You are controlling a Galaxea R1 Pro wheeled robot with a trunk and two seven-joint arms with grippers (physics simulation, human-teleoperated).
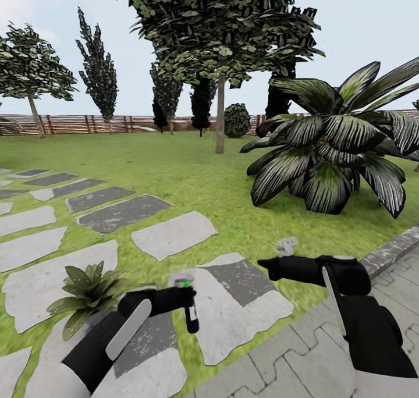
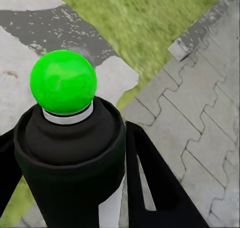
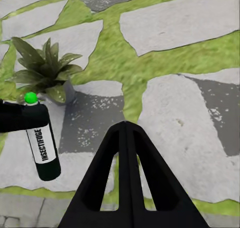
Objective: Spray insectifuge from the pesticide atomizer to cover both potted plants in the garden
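My left gripper [image 1: 187, 298] is shut on the pesticide atomizer [image 1: 191, 318], a dark bottle with a white label and a bright green ball on top, held upright above a stepping stone. The left wrist view looks down on the atomizer [image 2: 70, 148] between the fingers [image 2: 150, 188]. In the right wrist view the atomizer [image 3: 44, 150] hangs from the left gripper [image 3: 20, 117], close to one potted plant [image 3: 47, 70]. That potted plant [image 1: 87, 287] sits just left of the bottle. No insectifuge shows on its leaves. My right gripper [image 1: 265, 263] [image 3: 125, 125] is shut and empty, to the bottle's right.
Flat stepping stones [image 1: 174, 233] cross the lawn of the garden. Grey paving [image 1: 326, 363] and a curb [image 1: 396, 247] run at the right. A big striped-leaf bush [image 1: 331, 153] stands right of centre. A tree trunk [image 1: 220, 113] and a fence [image 1: 87, 123] lie farther back.
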